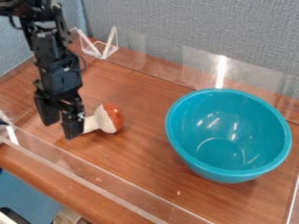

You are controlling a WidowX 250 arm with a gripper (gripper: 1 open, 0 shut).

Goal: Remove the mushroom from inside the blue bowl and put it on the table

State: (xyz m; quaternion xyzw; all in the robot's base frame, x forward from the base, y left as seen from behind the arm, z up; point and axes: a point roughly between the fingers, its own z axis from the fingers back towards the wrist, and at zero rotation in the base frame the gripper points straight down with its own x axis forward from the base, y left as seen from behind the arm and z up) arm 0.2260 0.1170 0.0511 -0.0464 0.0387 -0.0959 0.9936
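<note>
No readable text, labels, brands or numbers anywhere in view.

One view only, taken from above and in front of the table (140, 166), looking down at an angle across its near corner. Moderately near: whole blue bowl (229, 136) at right, gripper (56, 118) at left, grey wall (211, 26) behind.
</note>
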